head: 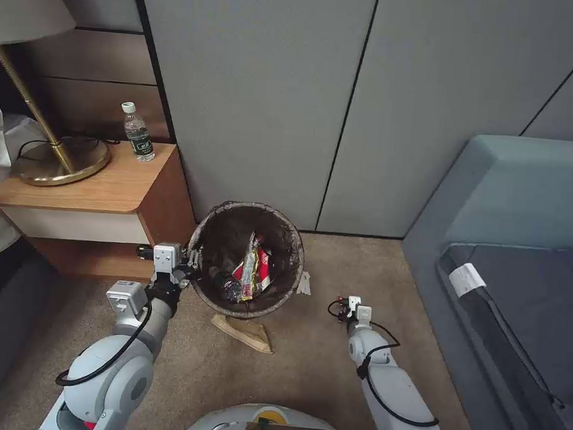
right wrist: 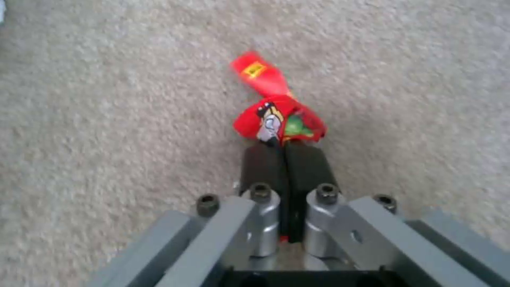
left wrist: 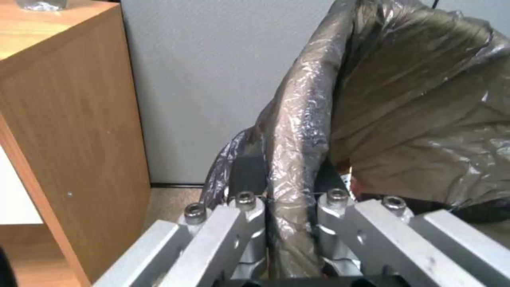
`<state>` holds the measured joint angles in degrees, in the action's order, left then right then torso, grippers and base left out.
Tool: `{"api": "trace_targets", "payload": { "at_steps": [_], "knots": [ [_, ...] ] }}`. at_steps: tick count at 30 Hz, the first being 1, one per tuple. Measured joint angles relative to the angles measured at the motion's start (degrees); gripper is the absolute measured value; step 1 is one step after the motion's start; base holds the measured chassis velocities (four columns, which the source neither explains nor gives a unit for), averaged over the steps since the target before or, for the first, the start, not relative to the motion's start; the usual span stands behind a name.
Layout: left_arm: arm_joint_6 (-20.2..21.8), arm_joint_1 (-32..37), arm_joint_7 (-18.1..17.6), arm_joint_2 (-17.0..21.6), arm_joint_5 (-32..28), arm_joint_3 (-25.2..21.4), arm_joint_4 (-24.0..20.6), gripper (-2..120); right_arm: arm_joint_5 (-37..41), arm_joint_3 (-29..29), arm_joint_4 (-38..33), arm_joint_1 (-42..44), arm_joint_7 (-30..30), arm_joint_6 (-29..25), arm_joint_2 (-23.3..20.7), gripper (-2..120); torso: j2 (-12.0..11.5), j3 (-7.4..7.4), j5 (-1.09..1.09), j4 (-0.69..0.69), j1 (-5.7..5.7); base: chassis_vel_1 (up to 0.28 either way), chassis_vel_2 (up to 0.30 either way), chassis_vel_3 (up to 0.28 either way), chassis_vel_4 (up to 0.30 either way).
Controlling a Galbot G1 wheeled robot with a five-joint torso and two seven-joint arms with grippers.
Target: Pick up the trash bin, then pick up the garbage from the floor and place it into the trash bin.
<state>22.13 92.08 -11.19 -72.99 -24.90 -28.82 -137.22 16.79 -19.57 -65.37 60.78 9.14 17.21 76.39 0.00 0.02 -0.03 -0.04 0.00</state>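
Head view, trash bin: the trash bin (head: 248, 260) sits on the floor (head: 313, 364) near the wall, just right of the wooden nightstand (head: 111, 193); a red and yellow wrapper (head: 253, 269) and a dark bottle (head: 228, 286) lie inside.
Head view, left gripper: the left gripper (head: 191, 267) is at the bin's left rim.
Head view, right gripper: the right gripper (head: 344, 307) is low over the carpet, right of the bin.
Head view, floor litter: a tan paper scrap (head: 244, 332) lies near the bin's front; a small white scrap (head: 304, 283) lies at its right.
Left wrist view: the left gripper (left wrist: 289, 191) is clenched on the bag-covered rim of the bin (left wrist: 425, 119).
Right wrist view: the right gripper (right wrist: 286, 153) is pinched tight on a red snack packet (right wrist: 273, 115) above the carpet (right wrist: 106, 119).
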Motion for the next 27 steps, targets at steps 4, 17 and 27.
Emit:
{"api": "trace_targets", "payload": {
  "at_steps": [4,17,27],
  "knots": [
    [-0.1,0.0,0.0,0.0,0.0,0.0,0.0,6,0.7,0.1,-3.2,1.1,0.3,0.2,-1.1,0,0.0,0.00,0.00,0.01,0.00,0.000,0.000,0.000,0.000],
    [-0.1,-0.1,-0.1,0.5,-0.5,-0.3,0.0,6,2.4,0.6,-26.5,9.4,0.0,0.3,-8.0,0,0.0,-0.01,0.04,0.02,0.00,0.000,0.000,0.000,0.000],
    [0.3,-0.2,-0.3,0.8,-0.6,-0.2,0.0,6,13.1,0.2,-49.3,11.0,-1.3,5.5,-16.2,0,0.0,-0.02,0.03,0.04,0.00,0.000,0.000,0.000,0.000]
  ]
}}
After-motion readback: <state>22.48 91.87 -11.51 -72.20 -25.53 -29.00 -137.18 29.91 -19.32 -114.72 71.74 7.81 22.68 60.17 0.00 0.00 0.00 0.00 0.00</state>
